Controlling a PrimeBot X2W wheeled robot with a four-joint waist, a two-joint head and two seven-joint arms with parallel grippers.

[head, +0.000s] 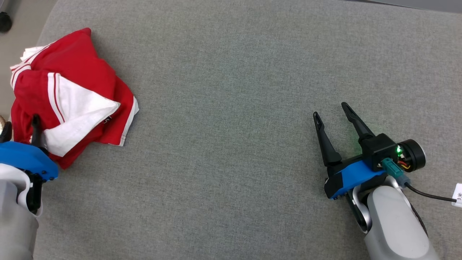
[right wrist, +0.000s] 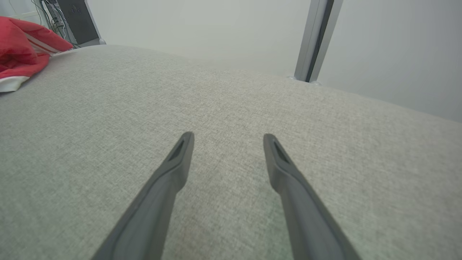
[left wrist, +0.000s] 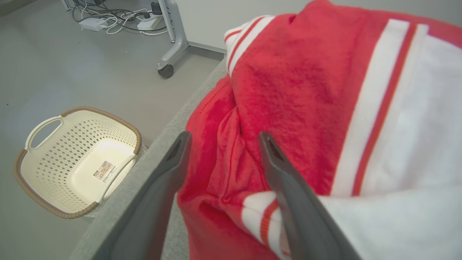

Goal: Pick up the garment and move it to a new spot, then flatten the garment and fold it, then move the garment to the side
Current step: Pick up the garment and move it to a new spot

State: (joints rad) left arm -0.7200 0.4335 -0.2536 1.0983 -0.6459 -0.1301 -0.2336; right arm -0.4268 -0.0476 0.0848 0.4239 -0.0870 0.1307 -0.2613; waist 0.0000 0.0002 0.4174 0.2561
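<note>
Left gripper (left wrist: pixel 222 139) stands with jaws spread, astride a fold of the red-and-white garment (head: pixel 79 72) at the left edge of the grey padded surface (head: pixel 231 144); right gripper (head: pixel 330 110), jaws equally spread, holds nothing near the right edge.

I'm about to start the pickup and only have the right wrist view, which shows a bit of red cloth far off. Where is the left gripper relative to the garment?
Observer: The left gripper is open at the garment's near edge, and a red fold shows between its jaws.
Operator: Is the garment laid flat?
Observer: No, it lies crumpled at the table's left edge.
Operator: Anything beyond that edge?
Observer: A cream basket stands on the floor just beside it.
</note>
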